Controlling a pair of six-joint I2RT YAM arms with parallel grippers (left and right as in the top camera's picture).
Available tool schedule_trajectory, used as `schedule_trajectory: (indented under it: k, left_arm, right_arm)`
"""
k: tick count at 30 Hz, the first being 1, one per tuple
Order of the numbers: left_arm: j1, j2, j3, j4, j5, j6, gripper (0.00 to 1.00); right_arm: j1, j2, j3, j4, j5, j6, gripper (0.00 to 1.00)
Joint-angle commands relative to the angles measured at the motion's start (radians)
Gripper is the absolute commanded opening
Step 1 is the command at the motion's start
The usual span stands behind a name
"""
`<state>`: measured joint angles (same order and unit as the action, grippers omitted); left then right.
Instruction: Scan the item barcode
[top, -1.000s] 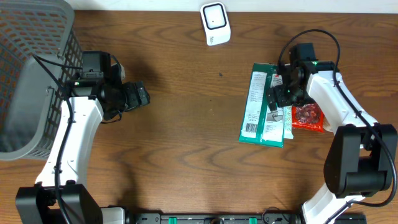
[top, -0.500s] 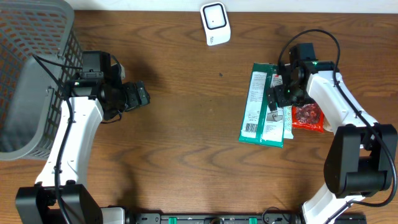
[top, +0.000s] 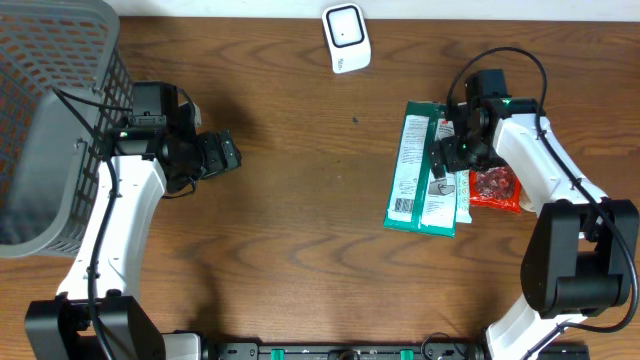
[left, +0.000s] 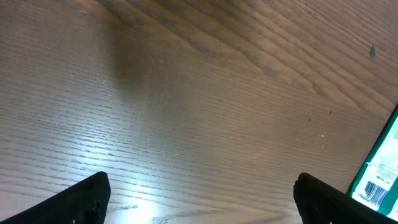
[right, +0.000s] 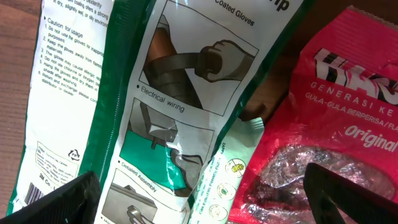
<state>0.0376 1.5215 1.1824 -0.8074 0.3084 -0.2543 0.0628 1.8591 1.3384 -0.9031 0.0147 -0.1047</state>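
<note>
One wood table (top: 300, 260) — packets (top: 408, 170) (green)

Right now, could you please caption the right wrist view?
Open right tool over one green glove packet, red candy bag alongside.

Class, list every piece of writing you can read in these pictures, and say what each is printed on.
"Caution for usage": glove pack
"coated Gloves": glove pack
"Electrical wiring": glove pack
"Detailed Assembly": glove pack
"GULA-GULA BERPERISA": red sweet bag
"Original": red sweet bag
Small print under the caution heading, and the digits on the barcode label: too small to read.
</note>
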Motion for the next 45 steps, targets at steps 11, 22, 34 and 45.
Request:
schedule_trajectory:
  k: [11,22,34,45]
  left_arm:
    - [0.003,0.001,0.007,-0.003,-0.006,0.010,0.95]
    - [0.003,0.001,0.007,-0.003,-0.006,0.010,0.95]
    - [0.003,0.001,0.007,-0.003,-0.006,0.010,0.95]
    - [0.003,0.001,0.007,-0.003,-0.006,0.010,0.95]
  right_arm:
    - [-0.003,-0.104,-0.007,0.002,-0.008,0.014,0.99]
    - [-0.003,-0.521,-0.007,0.002,-0.008,0.014,0.99]
    - [-0.003,-0.851,-0.007,-0.019,0.008,0.013,0.99]
    - [-0.003,-1.201,-0.016,-0.137,0.077,0.014,0.99]
